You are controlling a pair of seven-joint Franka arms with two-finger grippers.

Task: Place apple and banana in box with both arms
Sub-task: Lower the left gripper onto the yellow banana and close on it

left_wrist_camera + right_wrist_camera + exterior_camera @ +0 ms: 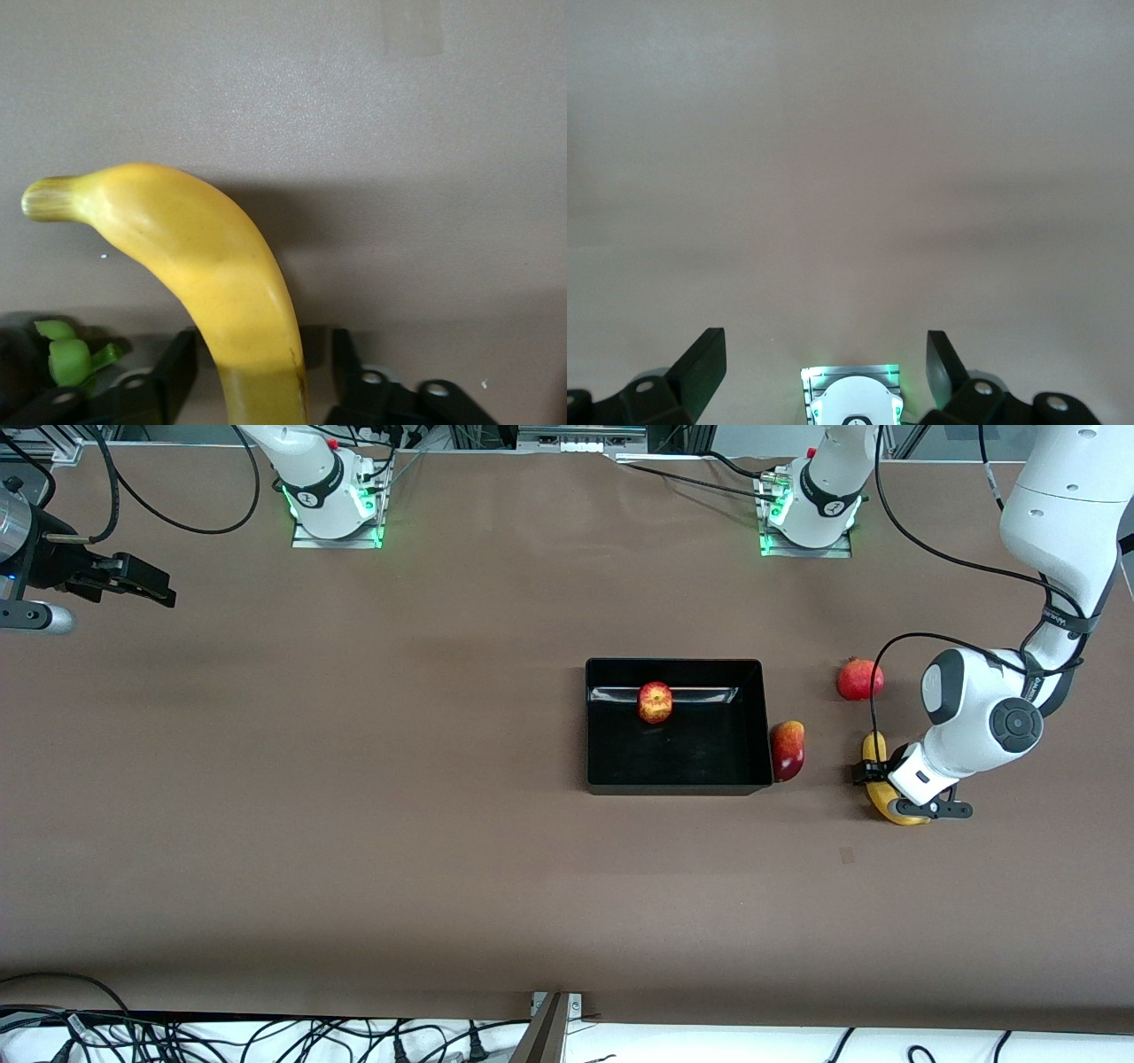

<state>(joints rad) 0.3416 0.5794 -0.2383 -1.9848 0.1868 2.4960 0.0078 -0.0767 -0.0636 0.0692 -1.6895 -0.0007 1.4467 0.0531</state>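
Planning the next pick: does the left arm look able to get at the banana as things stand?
Probably yes. The left end effector is already down at the banana, one finger on each side of it, with a dark, green-stemmed thing close beside one finger. The pomegranate lies apart from it, so nothing blocks the way.

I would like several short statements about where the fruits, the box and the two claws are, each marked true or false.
1. The apple lies inside the box. True.
2. The banana is already in the box. False: it lies on the table toward the left arm's end, outside the box.
3. The left claw has a finger on each side of the banana. True.
4. The right claw holds the pomegranate. False: it is open and holds nothing, over bare table at the right arm's end.
5. The dark-red mango-like fruit rests in the box beside the apple. False: it lies outside, against the box's wall.
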